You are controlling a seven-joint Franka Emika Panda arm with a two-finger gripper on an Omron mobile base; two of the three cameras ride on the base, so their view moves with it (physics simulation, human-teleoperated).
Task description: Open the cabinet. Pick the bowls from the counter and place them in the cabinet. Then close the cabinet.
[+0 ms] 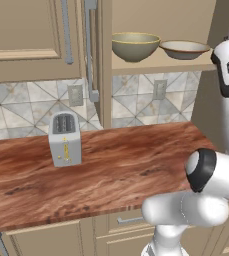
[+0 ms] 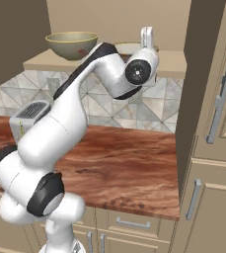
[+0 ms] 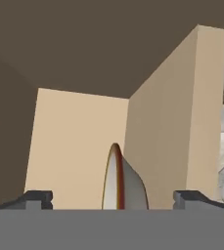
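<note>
Our gripper (image 3: pixel 112 199) stood with jaws apart clear of the shallow bowl (image 1: pixel 184 49), set on the cabinet shelf (image 1: pixel 158 63) beside the deep bowl (image 1: pixel 135 46). We judged both bowls placed; next, back out and shut the doors.

I see the cabinet (image 1: pixel 151 20) standing open, its shelf (image 1: pixel 161 64) carrying a deep bowl (image 1: pixel 135 46) and, just right of it, a shallow bowl (image 1: pixel 184 49). My end effector (image 3: pixel 112 197), fingers spread, is clear of the shallow bowl's rim. Below the shelf, the surface (image 1: pixel 116 165) is bare right of the toaster (image 1: pixel 65 139).
</note>
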